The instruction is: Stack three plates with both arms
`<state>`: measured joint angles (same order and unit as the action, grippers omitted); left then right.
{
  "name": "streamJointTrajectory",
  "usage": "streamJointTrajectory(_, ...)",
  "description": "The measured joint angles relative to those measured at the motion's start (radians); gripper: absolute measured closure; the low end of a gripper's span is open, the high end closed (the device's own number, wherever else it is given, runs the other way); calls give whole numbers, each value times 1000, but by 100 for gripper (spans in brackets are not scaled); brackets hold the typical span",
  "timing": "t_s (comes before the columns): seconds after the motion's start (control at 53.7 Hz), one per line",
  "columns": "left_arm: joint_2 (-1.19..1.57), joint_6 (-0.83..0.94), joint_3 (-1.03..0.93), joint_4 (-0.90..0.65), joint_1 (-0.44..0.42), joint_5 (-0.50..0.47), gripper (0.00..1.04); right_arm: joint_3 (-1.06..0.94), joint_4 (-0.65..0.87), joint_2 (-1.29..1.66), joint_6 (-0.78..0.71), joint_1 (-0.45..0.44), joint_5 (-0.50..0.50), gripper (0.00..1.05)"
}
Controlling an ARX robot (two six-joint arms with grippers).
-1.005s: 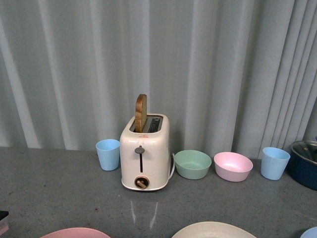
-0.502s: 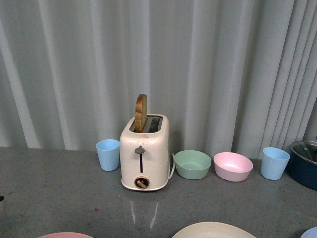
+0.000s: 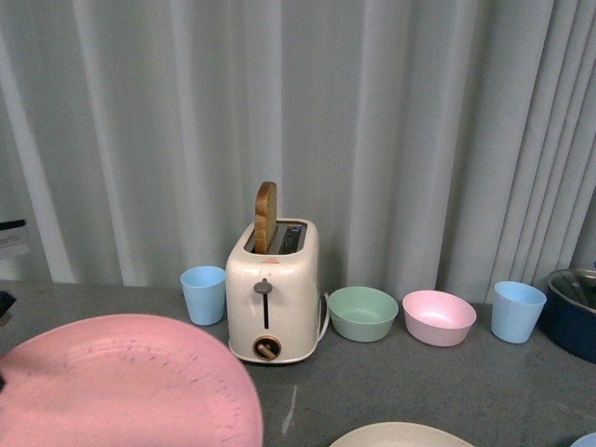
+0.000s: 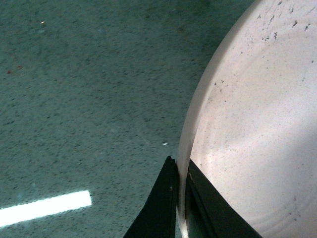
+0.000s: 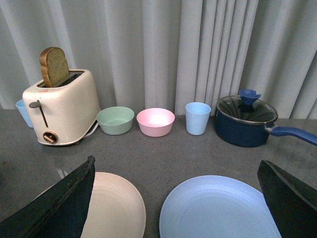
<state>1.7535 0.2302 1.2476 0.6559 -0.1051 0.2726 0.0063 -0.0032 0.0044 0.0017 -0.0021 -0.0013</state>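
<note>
My left claw (image 4: 181, 163) is almost closed. Its two fingers (image 4: 159, 208) pinch the rim of the pink plate (image 4: 257, 124), one on each face, because such a shallow plate gives no other place to hold. In the front view this plate looks large and tilted over the near left part of the tabletop (image 3: 447, 391), so I judge it is lifted clear, perhaps to pass over another plate. Along the near edge the cream plate (image 5: 116, 206) and, to its right, the light blue plate (image 5: 218, 208) lie flat, close but apart. My right claw (image 5: 176, 166) hangs above them, wide open and holding nothing; I think it waits for the blue one. By the far edge stand a blue cup (image 3: 204, 293), the toaster (image 3: 273, 303) with bread (image 3: 265, 216), a green bowl (image 3: 362, 312), a pink bowl (image 3: 439, 317), a second cup (image 3: 518, 310) and a dark pot (image 5: 245, 119).
</note>
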Motion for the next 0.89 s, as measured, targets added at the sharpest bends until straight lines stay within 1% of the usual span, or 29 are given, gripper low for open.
streamJointTrajectory(0.074, -2, -32, 4, 5, 49, 10, 101, 0, 0, 0, 0, 0, 0, 7)
streamJointTrajectory(0.13, -2, -70, 3, 4, 114, 19, 101, 0, 0, 0, 0, 0, 0, 7)
streamJointTrajectory(0.223, 1, -117, 2, -14, 195, 13, 101, 0, 0, 0, 0, 0, 0, 7)
streamJointTrajectory(0.316, 9, -164, 2, -38, 289, -3, 101, 0, 0, 0, 0, 0, 0, 7)
streamJointTrajectory(0.484, 79, -233, 34, -64, 428, -42, 101, 0, 0, 0, 0, 0, 0, 7)
streamJointTrajectory(0.577, 130, -261, 76, -72, 476, -67, 101, 0, 0, 0, 0, 0, 0, 7)
streamJointTrajectory(0.707, 198, -289, 152, -74, 517, -106, 101, 0, 0, 0, 0, 0, 0, 7)
streamJointTrajectory(0.893, 306, -316, 245, -89, 537, -141, 101, 0, 0, 0, 0, 0, 0, 7)
